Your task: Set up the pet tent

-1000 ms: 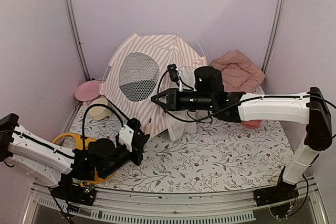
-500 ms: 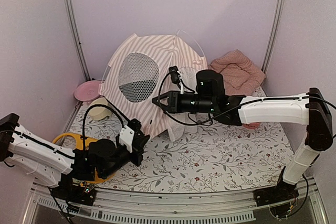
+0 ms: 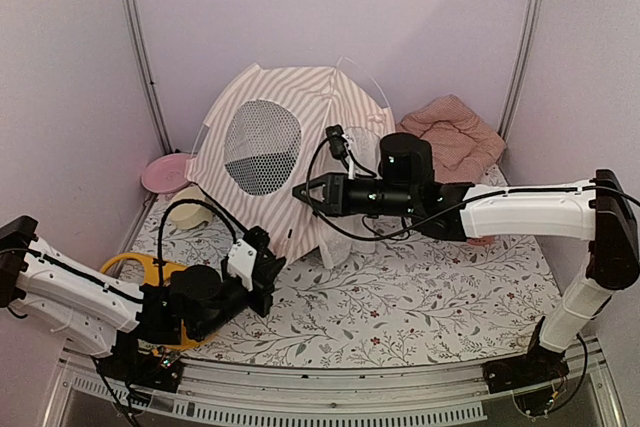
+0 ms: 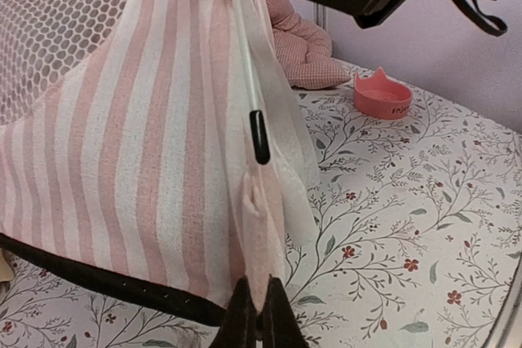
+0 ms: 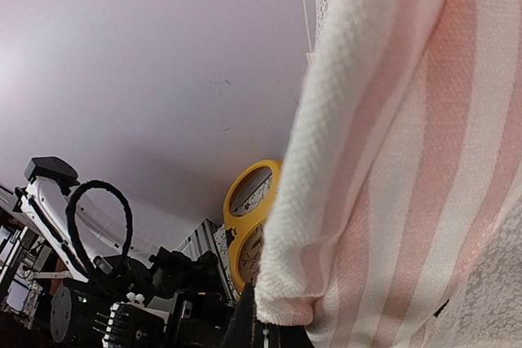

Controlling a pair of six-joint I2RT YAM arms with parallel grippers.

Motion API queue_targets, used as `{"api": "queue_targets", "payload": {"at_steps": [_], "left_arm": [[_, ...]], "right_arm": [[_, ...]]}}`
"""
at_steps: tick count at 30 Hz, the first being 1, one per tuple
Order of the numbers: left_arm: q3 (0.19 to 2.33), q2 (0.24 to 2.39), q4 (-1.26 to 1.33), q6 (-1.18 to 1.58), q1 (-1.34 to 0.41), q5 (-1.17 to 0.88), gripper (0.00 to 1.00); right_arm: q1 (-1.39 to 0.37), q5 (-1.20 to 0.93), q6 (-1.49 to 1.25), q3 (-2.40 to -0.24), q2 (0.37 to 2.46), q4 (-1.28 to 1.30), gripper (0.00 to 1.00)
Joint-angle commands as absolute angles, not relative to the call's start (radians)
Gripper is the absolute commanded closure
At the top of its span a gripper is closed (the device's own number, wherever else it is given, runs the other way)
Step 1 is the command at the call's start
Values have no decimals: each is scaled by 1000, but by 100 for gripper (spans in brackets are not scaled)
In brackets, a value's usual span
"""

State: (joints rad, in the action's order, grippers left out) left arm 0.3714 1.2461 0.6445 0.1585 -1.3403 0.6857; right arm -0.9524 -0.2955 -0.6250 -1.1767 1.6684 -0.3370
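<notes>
The pink-and-white striped pet tent [image 3: 290, 137] stands at the back centre with its round mesh window [image 3: 262, 147] facing left. My left gripper [image 3: 268, 265] is shut on the tent's lower front corner tab [image 4: 259, 226], low above the table. My right gripper [image 3: 300, 190] reaches in from the right and is shut on a fold of the tent's striped fabric [image 5: 383, 160] at its front edge. A thin white pole [image 4: 245, 55] with a black tip runs down the tent edge. The sheer curtain [image 4: 285, 128] hangs beside it.
A pink checked cushion [image 3: 455, 135] lies at the back right. A pink bowl [image 4: 383, 97] sits on the floral cloth right of the tent. A pink plate [image 3: 165, 173] and cream cup [image 3: 188, 209] are at the left. A yellow double bowl [image 3: 140, 272] lies by my left arm.
My right gripper has shifted slightly right with the tent fabric in it. The tent's front edge has moved a little. My left gripper stays put.
</notes>
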Motion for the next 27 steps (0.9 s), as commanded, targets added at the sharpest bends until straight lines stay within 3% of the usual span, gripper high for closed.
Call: {"api": "queue_targets", "payload": {"at_steps": [1, 27], "left_arm": [[373, 1246, 625, 166, -1372, 640, 100], [396, 1217, 645, 84, -1373, 615, 100]], "right_arm": [[-900, -228, -614, -1186, 1605, -381, 100], [-917, -258, -643, -1227, 1710, -392, 100]]}}
